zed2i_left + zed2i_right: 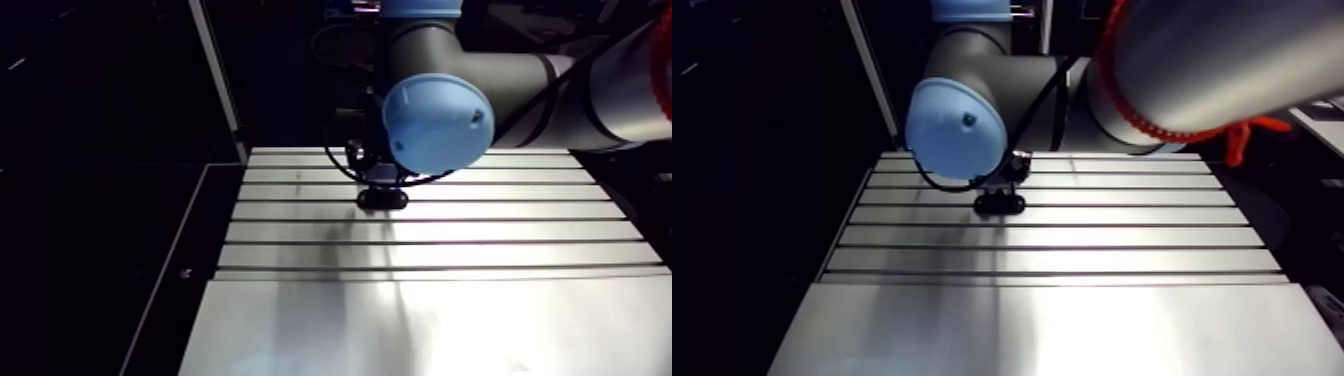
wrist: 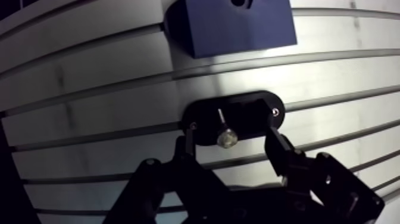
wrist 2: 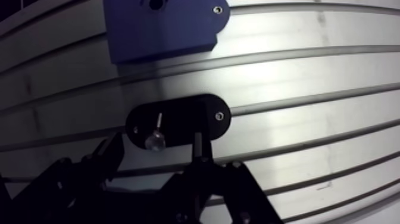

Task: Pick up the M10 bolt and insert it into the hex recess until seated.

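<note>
In the wrist view a small silver bolt (image 2: 225,137) stands upright in a black oval holder (image 2: 253,107), head up and shank pointing down. My gripper (image 2: 231,128) is open. Its two dark fingers (image 2: 275,137) stand on either side of the bolt without touching it. Ahead of the holder sits a blue block (image 2: 238,30) with a dark recess (image 3: 156,3) in its top face. In the arm view the holder (image 1: 382,199) shows as a small dark oval under the wrist, and the blue joint cap hides the gripper.
The slotted aluminium table (image 1: 430,300) has long grooves running across it under both parts. Its left edge (image 1: 200,240) drops into darkness. A smooth plate (image 1: 1052,330) covers the near part of the table.
</note>
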Motion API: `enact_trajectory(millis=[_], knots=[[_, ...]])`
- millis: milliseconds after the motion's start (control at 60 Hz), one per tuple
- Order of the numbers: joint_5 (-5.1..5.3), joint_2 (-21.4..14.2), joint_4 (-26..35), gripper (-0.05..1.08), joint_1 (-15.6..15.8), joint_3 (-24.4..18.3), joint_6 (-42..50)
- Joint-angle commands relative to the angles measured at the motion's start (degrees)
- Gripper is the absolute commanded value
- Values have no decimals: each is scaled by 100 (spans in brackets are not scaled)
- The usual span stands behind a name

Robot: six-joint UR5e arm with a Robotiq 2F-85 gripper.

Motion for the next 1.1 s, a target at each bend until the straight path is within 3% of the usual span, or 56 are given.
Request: enact_trajectory(millis=[17, 783, 1100], knots=[[0, 42, -11, 37, 2, -7, -1], [0, 51, -11, 57, 2, -7, -1], [0, 59, -19, 60, 3, -7, -1]])
